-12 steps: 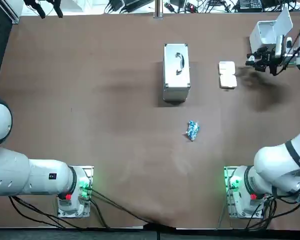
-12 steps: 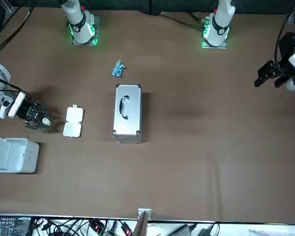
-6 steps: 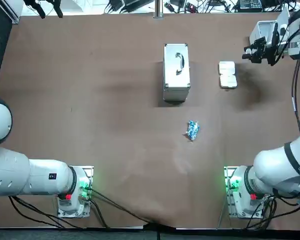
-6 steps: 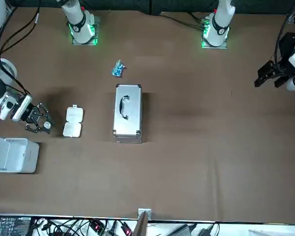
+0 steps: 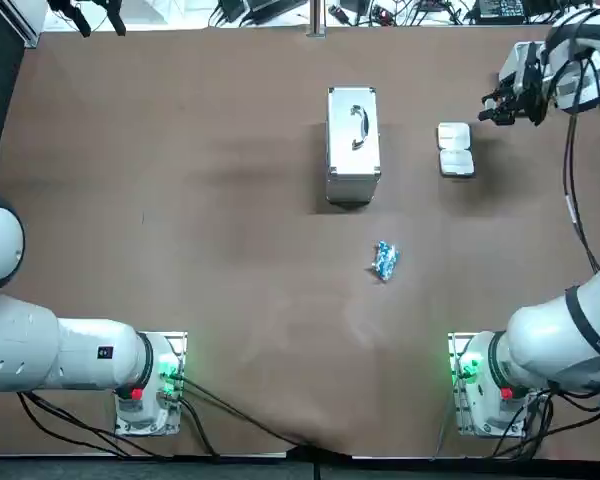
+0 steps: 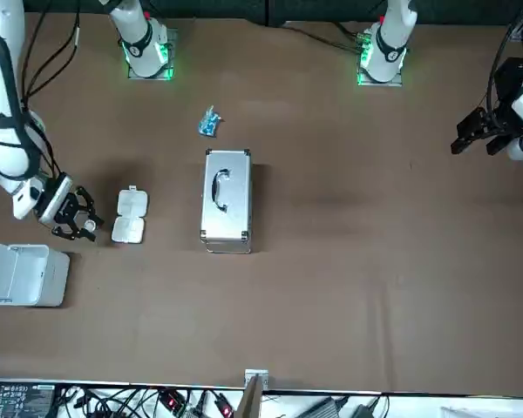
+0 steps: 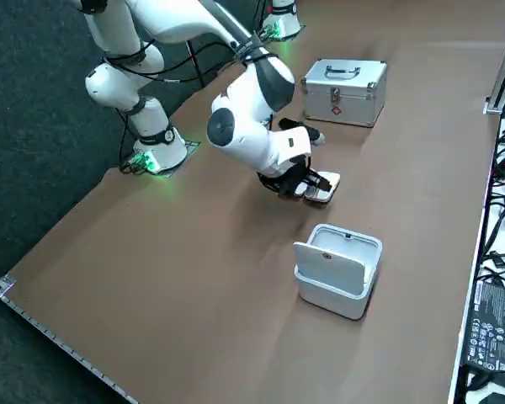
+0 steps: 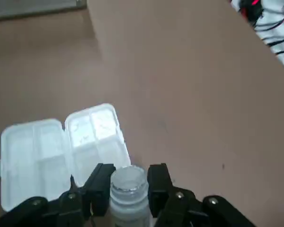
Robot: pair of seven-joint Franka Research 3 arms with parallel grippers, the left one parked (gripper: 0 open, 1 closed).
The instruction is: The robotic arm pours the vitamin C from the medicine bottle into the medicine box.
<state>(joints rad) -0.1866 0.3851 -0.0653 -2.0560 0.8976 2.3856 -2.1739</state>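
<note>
**Bottle in my grip, box just ahead**

My right gripper [image 8: 130,176] is clamped on the medicine bottle [image 8: 128,201], with one black finger on each side of its neck. Just past the bottle's mouth the white medicine box [image 8: 61,150] lies open on the brown table [image 8: 194,94], near me but not touching. Farther along stands the metal case [image 5: 353,140], and farther again, toward my base, lies a small blue packet [image 5: 384,261]

A broad brown tabletop [image 5: 180,150] takes up most of the room, evenly lit from above. A dark floor [image 7: 34,143] lies off one side. Along the far edge, past a short metal post [image 5: 317,18], cables [image 6: 174,402] tangle on a pale surface.
</note>
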